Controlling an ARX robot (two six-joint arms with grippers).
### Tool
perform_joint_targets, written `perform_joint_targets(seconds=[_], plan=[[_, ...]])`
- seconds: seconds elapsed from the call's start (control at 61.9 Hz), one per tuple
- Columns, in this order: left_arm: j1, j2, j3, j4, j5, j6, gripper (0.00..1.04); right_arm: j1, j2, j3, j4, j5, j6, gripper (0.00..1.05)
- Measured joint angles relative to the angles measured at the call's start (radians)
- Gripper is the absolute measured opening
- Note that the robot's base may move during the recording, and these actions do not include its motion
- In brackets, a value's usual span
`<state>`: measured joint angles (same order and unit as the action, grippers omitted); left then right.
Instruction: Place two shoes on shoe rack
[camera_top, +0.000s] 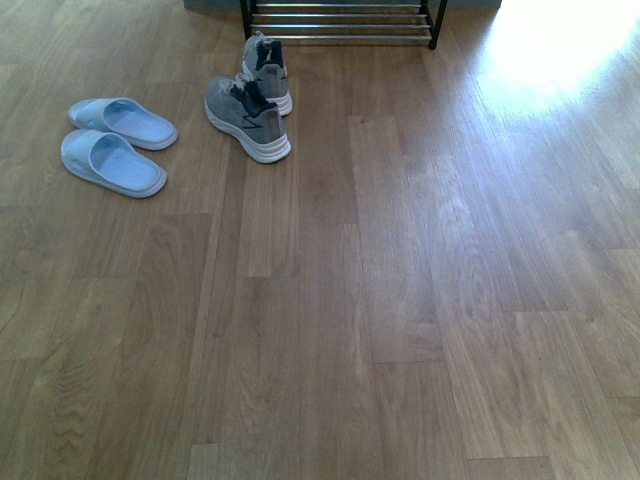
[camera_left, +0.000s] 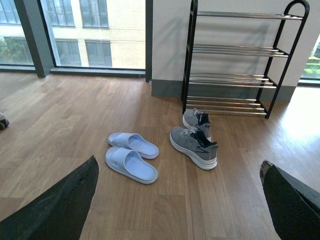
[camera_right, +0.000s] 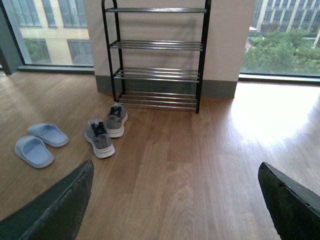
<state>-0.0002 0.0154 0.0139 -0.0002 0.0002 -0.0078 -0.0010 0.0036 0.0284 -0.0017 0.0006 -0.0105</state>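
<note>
Two grey knit sneakers with white soles stand on the wood floor before the shoe rack (camera_top: 340, 22): the nearer sneaker (camera_top: 247, 119) and the one behind it (camera_top: 267, 71). Left of them lie two pale blue slides (camera_top: 112, 161), side by side. In the left wrist view the sneakers (camera_left: 194, 146), the slides (camera_left: 131, 163) and the black rack with chrome-rod shelves (camera_left: 235, 50) lie ahead of my open left gripper (camera_left: 177, 200), which holds nothing. My right gripper (camera_right: 175, 205) is open and empty over bare floor; its view shows the rack (camera_right: 156, 45), sneakers (camera_right: 99, 139) and slides (camera_right: 34, 151).
The rack stands against a white wall with a grey skirting (camera_right: 220, 89), between floor-height windows (camera_left: 95, 32). A bright sun patch (camera_top: 560, 45) lies on the floor right of the rack. A dark object (camera_left: 2, 121) shows at the edge of the left wrist view.
</note>
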Motion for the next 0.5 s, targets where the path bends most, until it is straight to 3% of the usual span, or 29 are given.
perform_joint_targets(seconds=[0.501], plan=[[0.0, 0.0, 0.0, 0.0, 0.0, 0.0, 0.95, 0.0, 0.0, 0.0, 0.0, 0.0, 0.0, 0.95]])
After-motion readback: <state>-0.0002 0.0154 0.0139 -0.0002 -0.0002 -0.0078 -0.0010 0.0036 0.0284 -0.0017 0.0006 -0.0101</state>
